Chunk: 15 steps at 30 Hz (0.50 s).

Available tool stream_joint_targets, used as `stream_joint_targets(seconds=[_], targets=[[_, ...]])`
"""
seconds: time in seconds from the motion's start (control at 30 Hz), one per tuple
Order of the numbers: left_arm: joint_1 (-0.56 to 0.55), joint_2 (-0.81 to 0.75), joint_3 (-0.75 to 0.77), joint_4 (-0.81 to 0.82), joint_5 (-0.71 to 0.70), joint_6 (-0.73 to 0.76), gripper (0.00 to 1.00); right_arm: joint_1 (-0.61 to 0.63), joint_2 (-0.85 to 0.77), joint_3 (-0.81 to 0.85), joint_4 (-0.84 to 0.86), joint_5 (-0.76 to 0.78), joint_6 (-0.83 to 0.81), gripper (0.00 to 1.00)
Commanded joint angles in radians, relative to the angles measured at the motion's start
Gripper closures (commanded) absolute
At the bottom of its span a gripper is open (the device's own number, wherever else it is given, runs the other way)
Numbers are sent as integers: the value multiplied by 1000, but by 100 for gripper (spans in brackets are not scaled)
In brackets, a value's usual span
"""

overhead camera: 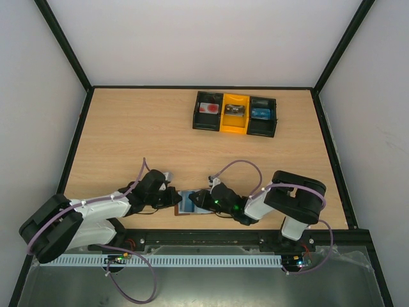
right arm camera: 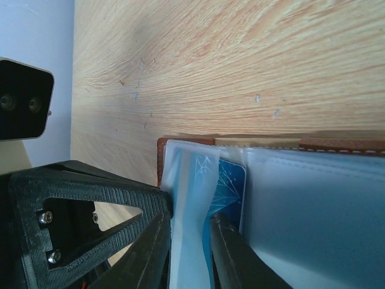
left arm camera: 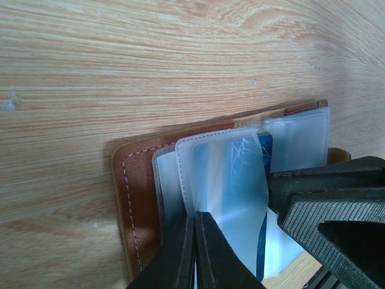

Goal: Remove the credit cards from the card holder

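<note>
Card holder (left arm camera: 135, 198): blue credit card (right arm camera: 231, 180) not yet extracted. Left end effector (left arm camera: 195, 218) clenched on sleeve (left arm camera: 222, 174); right end effector (right arm camera: 189, 221) slightly parted.

Brown card holder (left arm camera: 135, 198) with pale stitching, frosted blue-grey sleeves (left arm camera: 298, 141), blue credit card (right arm camera: 231, 186) with thin white lines.

One card holder (overhead camera: 187, 203), one tray (overhead camera: 221, 115), two arms (overhead camera: 96, 214) — four credit cards (overhead camera: 209, 108) visible.

Both arms low and stretched inward, left hand (left arm camera: 195, 220) pinched tight, right hand (right arm camera: 191, 218) fingers slightly parted.
</note>
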<state>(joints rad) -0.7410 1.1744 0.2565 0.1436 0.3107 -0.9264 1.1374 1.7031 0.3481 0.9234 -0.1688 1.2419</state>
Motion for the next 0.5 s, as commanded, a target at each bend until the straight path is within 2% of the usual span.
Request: stream_joint_targets(seconds=[0.0, 0.27, 0.47], targets=[[-3, 0, -24, -60, -11, 5, 97, 5, 12, 6, -61, 33, -9, 80], [-1, -134, 4, -116, -47, -57, 80, 5, -75, 7, -179, 94, -45, 80], [-1, -162, -5, -66, -27, -94, 74, 6, -21, 18, -123, 58, -28, 80]])
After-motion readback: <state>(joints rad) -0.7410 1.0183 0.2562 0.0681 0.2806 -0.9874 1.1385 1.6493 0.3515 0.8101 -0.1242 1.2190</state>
